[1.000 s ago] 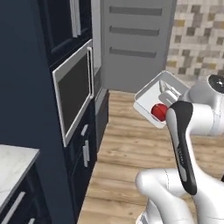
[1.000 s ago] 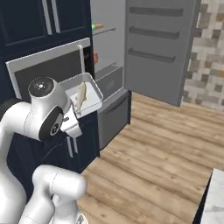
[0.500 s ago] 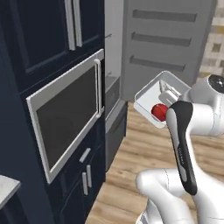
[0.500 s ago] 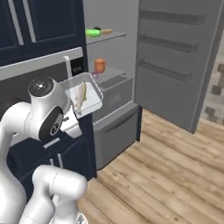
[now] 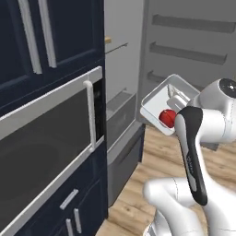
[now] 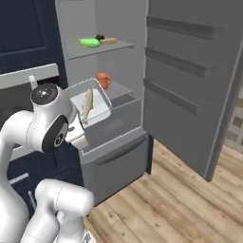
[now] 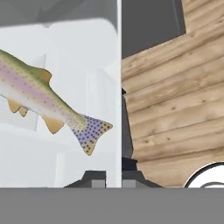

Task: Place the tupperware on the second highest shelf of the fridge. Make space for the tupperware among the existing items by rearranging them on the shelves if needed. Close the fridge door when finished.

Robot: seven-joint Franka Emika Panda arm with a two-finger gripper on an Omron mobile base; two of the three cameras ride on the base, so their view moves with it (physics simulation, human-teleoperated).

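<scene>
Hand view: my gripper pinches the side wall of the tupperware, one dark tip on each face of the wall. A spotted trout lies inside, tail toward 4 o'clock; wood floor fills the 3 o'clock side.

Left base view: I hold the tupperware tilted in the air, a red round item inside it. The microwave sits at 9 o'clock in the navy cabinet.

Right base view: the fridge stands open, the fridge door swung to 2 o'clock. On the upper shelf: green vegetable, small dark ball, tan block. The orange-brown jug sits on the second highest shelf, just behind the tupperware's rim.
</scene>
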